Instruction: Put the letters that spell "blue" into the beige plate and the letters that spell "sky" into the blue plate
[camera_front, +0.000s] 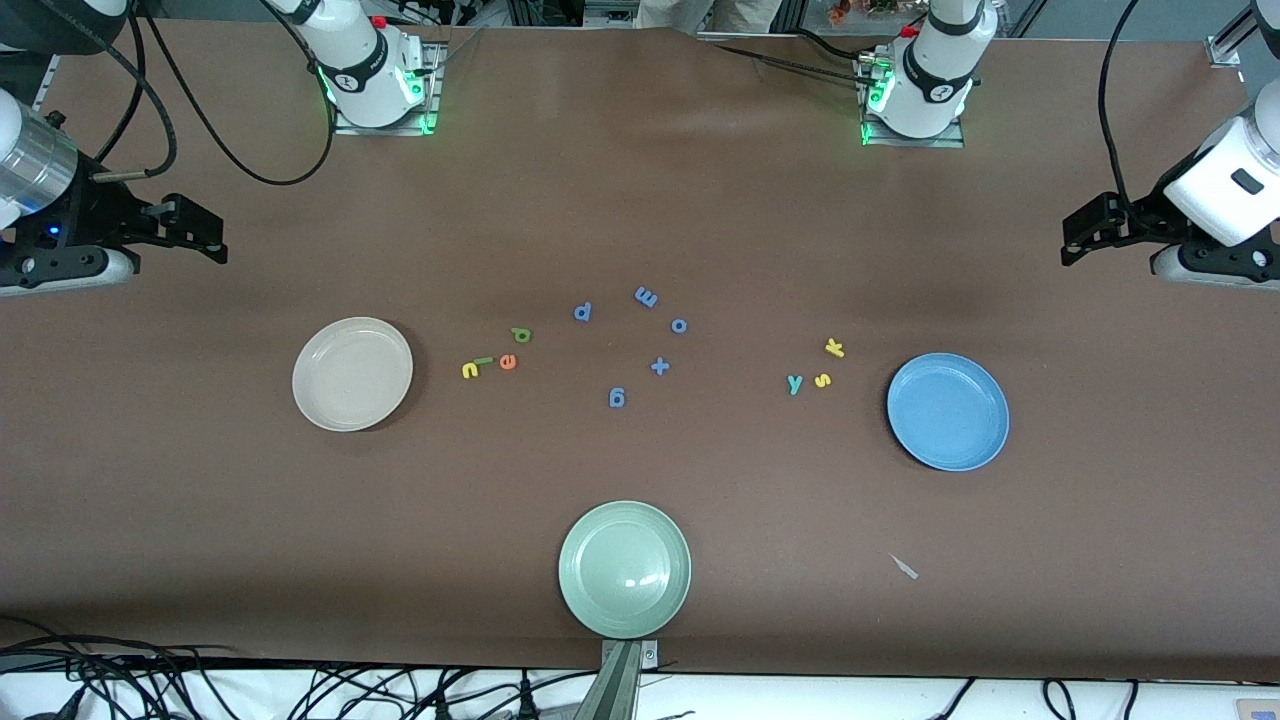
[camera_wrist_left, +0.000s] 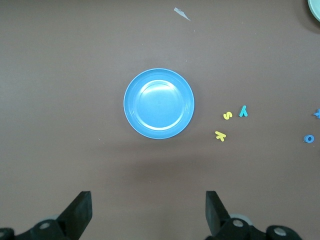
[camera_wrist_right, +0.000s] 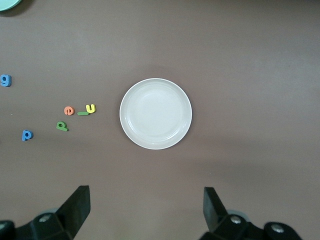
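Three plates on the brown table (camera_front: 640, 200): beige plate (camera_front: 352, 374), blue plate (camera_front: 947, 411), pale green plate (camera_front: 624, 568). Landmark: the pale green plate, nearest the front camera of all.

Twelve foam letters, all farther from the camera than the pale green plate.
- "blue" set, four: yellow u (camera_front: 470, 370), light green l (camera_front: 484, 359), orange e (camera_front: 508, 362), green b (camera_front: 521, 335). Clustered toward the right arm's end from the pale green plate, just beside the beige plate, none on it.
- "sky" set, three: teal y (camera_front: 795, 384), yellow s (camera_front: 823, 380), yellow k (camera_front: 835, 348). Toward the left arm's end from the pale green plate, near the blue plate, none in it.
- All-blue letters, five (camera_front: 645, 297), loosely scattered straight up-table from the pale green plate, between the two sets.

One small pale scrap (camera_front: 905, 567) lies level with the pale green plate, toward the left arm's end.

Right gripper (camera_wrist_right: 145, 205): fingers spread wide, holding nothing, raised at its own end of the table, camera looking down on the beige plate. Waiting.

Left gripper (camera_wrist_left: 147, 207): fingers likewise spread, empty, raised at its own end, looking down on the blue plate. Waiting.
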